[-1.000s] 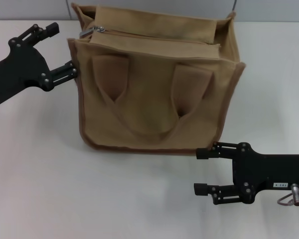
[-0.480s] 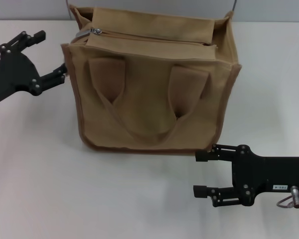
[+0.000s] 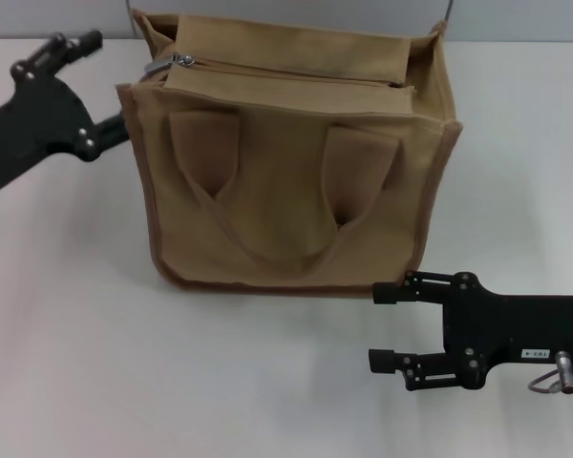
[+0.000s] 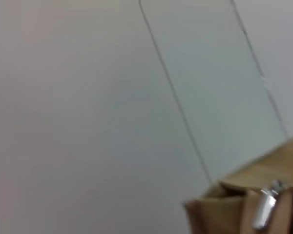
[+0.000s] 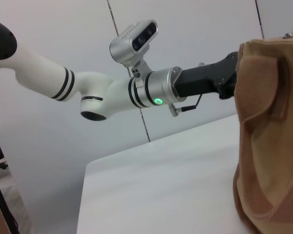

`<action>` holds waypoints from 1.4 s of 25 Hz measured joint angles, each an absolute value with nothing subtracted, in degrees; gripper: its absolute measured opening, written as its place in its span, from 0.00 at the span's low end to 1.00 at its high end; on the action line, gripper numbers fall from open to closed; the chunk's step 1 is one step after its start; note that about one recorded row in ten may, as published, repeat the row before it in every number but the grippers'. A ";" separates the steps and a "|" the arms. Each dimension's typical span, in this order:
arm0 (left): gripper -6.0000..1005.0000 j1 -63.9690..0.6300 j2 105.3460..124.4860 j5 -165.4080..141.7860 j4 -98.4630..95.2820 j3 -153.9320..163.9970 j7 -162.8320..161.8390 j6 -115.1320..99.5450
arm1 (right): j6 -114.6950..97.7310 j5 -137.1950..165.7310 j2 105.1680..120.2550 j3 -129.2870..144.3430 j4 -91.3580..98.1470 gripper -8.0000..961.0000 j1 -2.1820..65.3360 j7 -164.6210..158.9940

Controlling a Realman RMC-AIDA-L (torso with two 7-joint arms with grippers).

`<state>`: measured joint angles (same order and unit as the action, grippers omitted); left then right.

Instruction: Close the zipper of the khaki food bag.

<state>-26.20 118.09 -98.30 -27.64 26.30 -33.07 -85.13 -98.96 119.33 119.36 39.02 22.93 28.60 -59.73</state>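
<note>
Khaki food bag (image 3: 296,162) upright on tabletop (image 3: 95,363); zipper (image 3: 286,74) pull at its left end. I keep left gripper (image 3: 95,86) spread beside that corner, ready to reach the pull. Right gripper (image 3: 387,326) spread, low, idle.

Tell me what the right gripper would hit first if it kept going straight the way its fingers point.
The right gripper, open, points toward the robot's left across the bare table, just in front of the khaki food bag. The way looks free, though its upper finger might graze the bag's bottom corner; depth is unclear.
</note>
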 joint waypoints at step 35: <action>0.24 -24.75 118.54 -88.59 -22.21 26.29 -21.95 -86.48 | -98.96 118.29 119.35 39.06 22.22 0.83 28.74 -59.80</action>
<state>-24.75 118.54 -88.59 -22.21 26.29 -21.95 -86.48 -98.96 118.29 119.35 39.06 22.22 28.74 -59.80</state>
